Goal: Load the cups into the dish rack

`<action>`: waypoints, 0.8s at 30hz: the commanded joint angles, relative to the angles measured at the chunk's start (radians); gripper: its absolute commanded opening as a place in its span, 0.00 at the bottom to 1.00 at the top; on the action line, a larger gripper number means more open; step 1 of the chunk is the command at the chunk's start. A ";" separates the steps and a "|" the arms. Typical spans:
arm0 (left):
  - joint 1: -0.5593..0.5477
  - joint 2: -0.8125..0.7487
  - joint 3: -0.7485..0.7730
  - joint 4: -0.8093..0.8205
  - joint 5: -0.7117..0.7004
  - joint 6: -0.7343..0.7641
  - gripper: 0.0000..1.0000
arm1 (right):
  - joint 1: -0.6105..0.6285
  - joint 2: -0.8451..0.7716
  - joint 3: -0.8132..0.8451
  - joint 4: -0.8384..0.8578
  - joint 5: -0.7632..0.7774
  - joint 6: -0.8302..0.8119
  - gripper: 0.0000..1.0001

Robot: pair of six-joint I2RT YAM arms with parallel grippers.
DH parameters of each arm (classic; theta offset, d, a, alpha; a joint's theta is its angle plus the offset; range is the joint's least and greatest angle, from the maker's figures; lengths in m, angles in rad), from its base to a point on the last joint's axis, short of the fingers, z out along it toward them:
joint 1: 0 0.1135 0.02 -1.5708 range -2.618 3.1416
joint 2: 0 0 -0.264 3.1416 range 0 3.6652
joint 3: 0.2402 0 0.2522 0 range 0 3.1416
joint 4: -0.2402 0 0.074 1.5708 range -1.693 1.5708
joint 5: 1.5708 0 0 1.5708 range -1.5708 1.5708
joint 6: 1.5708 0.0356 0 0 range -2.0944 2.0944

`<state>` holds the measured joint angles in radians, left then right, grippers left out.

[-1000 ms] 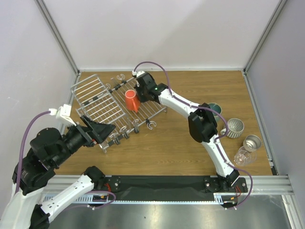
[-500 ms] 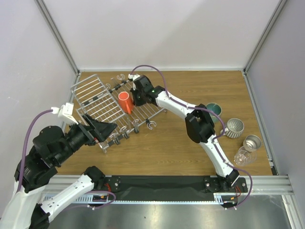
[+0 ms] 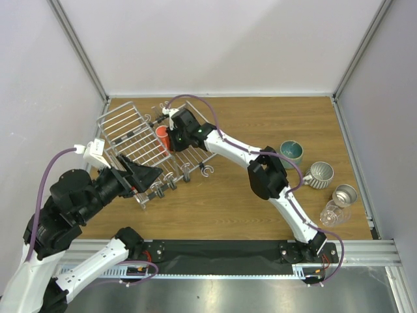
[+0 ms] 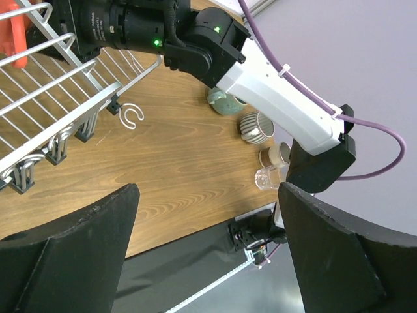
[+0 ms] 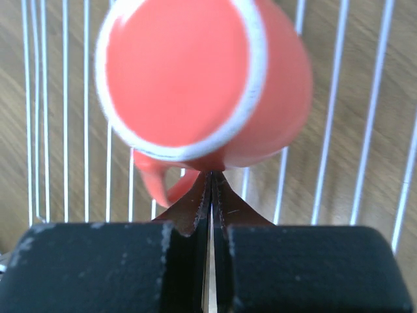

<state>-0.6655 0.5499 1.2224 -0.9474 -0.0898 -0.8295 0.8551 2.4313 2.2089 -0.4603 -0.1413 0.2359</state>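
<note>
Top external first: shows the right gripper (image 3: 172,132) out over the rack (image 3: 127,127), fully shut and empty, pressed against the mug (image 3: 161,135). Pushes against it low on the wall right by the handle (image 5: 151,182), going by the right wrist view, base turned up toward that camera, mouth aimed away at the wires below, long axis running on from the fingertips and tilted a little. Probably just needs nudging into place, already mouth-down. Can't tell about contact with the rack yet. Also shows the left gripper (image 3: 140,176) gaping wide, holding nothing, parked just beside the rack's near edge, so nearer the rack than the mug and not really in play. Versus a second ago: has pushed the mug leftward over the flat panel, ending up near the fold by the raised left panel. Leaves the other cups (image 3: 320,175) well apart on the right of the table (image 3: 228,202), same spots as before.
</note>
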 commanded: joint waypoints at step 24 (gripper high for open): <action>-0.003 0.197 0.028 0.108 0.177 0.073 0.94 | -0.402 -0.699 -0.466 -0.457 0.425 0.235 0.58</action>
<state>-0.6655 0.7071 1.2240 -0.8986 0.0120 -0.7952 0.5117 1.8423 1.8412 -0.8112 0.1978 0.4282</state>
